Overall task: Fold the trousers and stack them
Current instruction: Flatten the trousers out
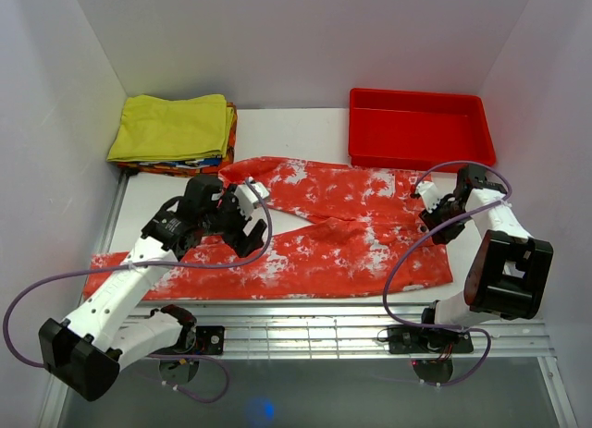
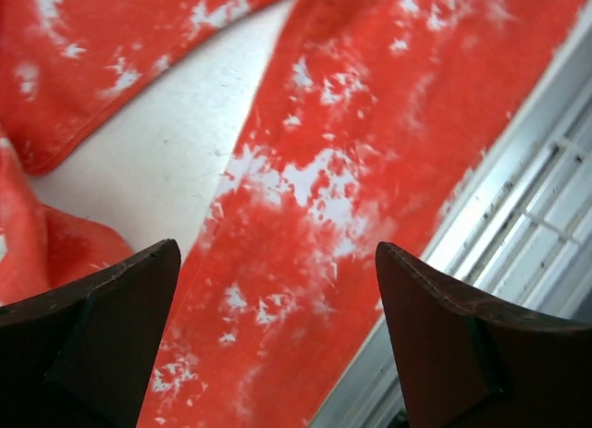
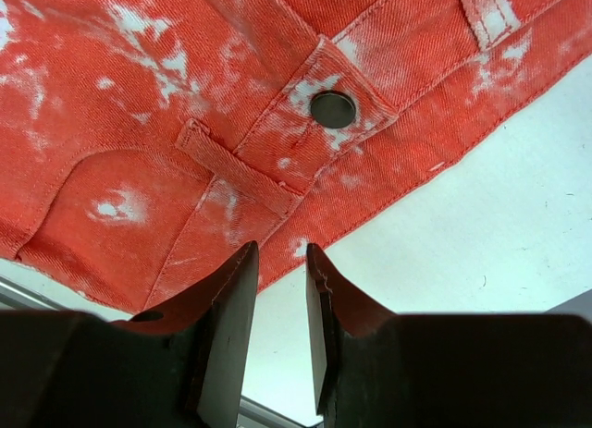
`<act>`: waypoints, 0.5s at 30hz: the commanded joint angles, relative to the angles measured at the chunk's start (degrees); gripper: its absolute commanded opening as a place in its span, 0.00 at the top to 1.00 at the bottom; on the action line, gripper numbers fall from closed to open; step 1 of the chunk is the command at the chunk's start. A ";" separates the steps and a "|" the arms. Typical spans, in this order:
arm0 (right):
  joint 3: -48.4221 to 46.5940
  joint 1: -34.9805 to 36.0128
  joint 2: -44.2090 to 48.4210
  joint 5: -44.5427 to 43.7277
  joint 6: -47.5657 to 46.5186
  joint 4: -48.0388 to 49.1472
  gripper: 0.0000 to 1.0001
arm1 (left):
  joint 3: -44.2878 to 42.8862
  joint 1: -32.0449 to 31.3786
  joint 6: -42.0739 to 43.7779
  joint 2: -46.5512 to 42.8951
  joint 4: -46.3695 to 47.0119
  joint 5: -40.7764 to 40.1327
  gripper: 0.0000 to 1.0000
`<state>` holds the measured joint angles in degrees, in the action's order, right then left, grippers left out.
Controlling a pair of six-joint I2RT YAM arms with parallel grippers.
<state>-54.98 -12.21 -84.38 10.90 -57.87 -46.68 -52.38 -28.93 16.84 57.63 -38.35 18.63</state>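
Left pincer (image 2: pixel 277 262) stands wide and empty above one leg of the trousers (image 1: pixel 351 234). Right pincer (image 3: pixel 277 262) is narrow and holds nothing, poised at the waistband edge near the button (image 3: pixel 333 108). The trousers lie spread flat, waist to the right, legs running left.

Risk: a narrow pincer may catch one layer only or miss the edge, dragging the fold askew. The near leg borders the slatted metal strip (image 1: pixel 342 328) and may snag there.

Worktop (image 1: pixel 296 132): white, smooth. White walls (image 1: pixel 277 40) enclose it. Folded yellow garment (image 1: pixel 171 123) back left; red tray (image 1: pixel 421 128) back right.
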 commanded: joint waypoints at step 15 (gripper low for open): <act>-1.36 0.08 1.85 1.15 -1.90 -3.86 0.66 | -37.71 44.56 53.96 37.46 -41.90 26.47 0.05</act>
<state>-55.11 -12.21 -84.31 11.11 -58.54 -48.82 -87.83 12.97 55.59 93.03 -68.40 40.80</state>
